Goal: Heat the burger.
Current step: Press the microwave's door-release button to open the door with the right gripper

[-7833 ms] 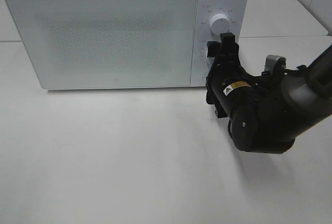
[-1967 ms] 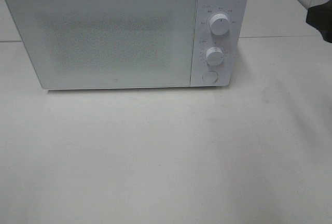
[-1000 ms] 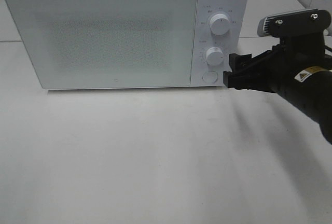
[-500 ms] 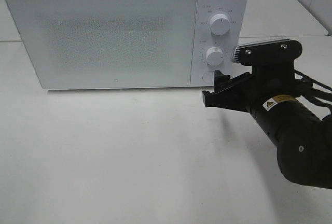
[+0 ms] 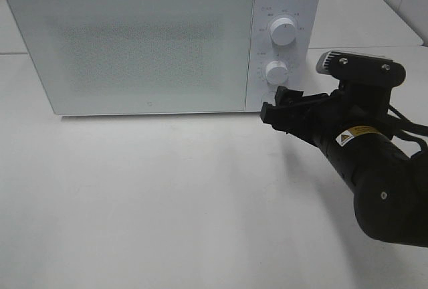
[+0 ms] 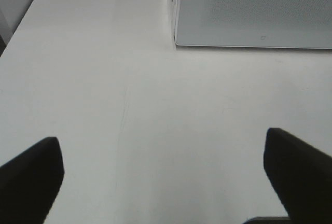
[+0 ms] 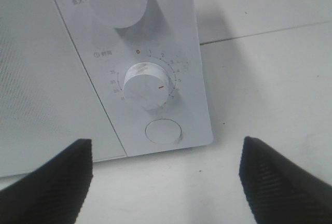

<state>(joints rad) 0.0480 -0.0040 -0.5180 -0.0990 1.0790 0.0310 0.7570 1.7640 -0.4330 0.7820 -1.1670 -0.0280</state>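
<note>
Right gripper (image 5: pixel 276 104), right of centre in the high view, jaws wide and empty, tips near the round button (image 7: pixel 163 130) below the lower dial (image 7: pixel 147 86) on the microwave (image 5: pixel 294 8). Left gripper (image 6: pixel 163 182), likewise spread wide and holding nothing, above the table (image 6: pixel 129 105) near the microwave's front corner. Door (image 5: pixel 134 48) shut across the upper left of the high view; burger in no view, place not to be told.
</note>
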